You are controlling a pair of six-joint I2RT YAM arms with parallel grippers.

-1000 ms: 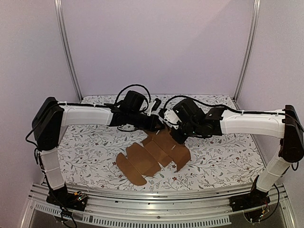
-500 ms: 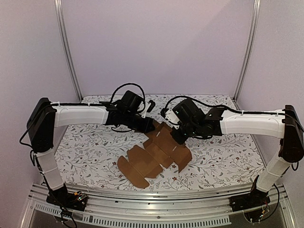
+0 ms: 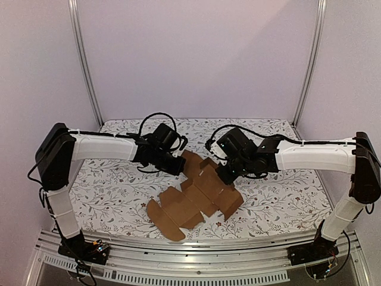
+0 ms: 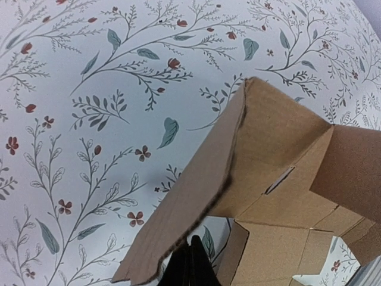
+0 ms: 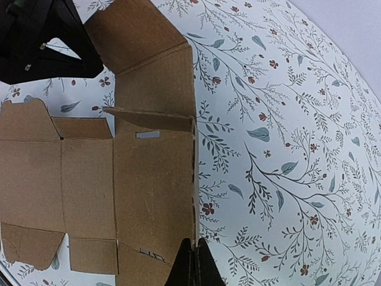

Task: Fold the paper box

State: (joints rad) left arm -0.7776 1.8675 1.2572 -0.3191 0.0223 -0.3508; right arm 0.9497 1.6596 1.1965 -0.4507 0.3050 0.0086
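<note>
At the centre of the overhead view, just below the two wrists, the paper box [image 3: 191, 196] lay on the flowered tablecloth [image 3: 107, 190] as a die-cut sheet, running diagonally from lower left to upper right. By my reckoning the folding had barely got going: most panels were flat, and only the upper end showed flaps tipped up off the cloth. No walls stood, nothing was tucked, and the rounded end flap at the lower left lay untouched.

It was plain brown cardboard, scored into panels, with small slots and notched tabs along its edges.

The left gripper [image 3: 177, 165] sat at the sheet's upper left edge, its tips pressed together against a lifted flap at the bottom of its own camera's view. The right gripper [image 3: 225, 176] was closed too, its tips meeting at the sheet's long right-hand edge, low in its wrist view. Whether either pinched cardboard between its tips, I could not tell.
</note>
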